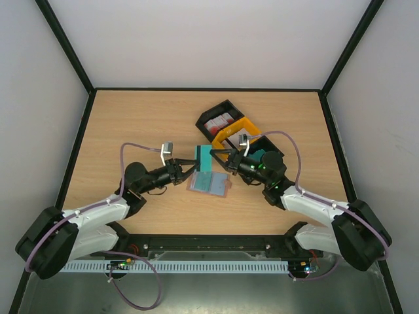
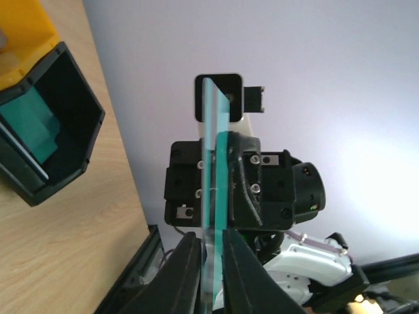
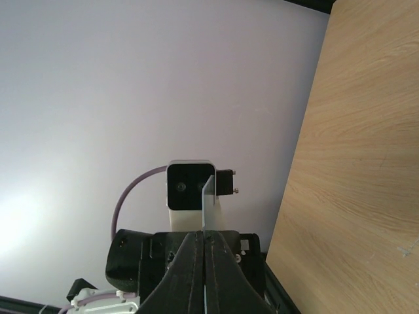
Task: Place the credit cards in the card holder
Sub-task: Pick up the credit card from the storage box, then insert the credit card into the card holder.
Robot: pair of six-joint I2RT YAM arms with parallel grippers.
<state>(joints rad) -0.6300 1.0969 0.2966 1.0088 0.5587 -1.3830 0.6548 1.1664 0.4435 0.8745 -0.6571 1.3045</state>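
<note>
Across the desk, black and yellow trays sit behind the right arm. The open card holder lies under the upright teal credit card; left hand and right hand both clench it

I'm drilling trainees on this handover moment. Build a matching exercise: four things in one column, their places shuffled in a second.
Things
1. teal card
2. card holder
3. red-and-white cards
4. yellow tray

Places
A. inside the far black tray
B. lying open on the table
C. between the far black tray and the second black tray
D. in the air, pinched by the left gripper and the right gripper

Pairs: 1-D, 2-B, 3-A, 4-C
</note>
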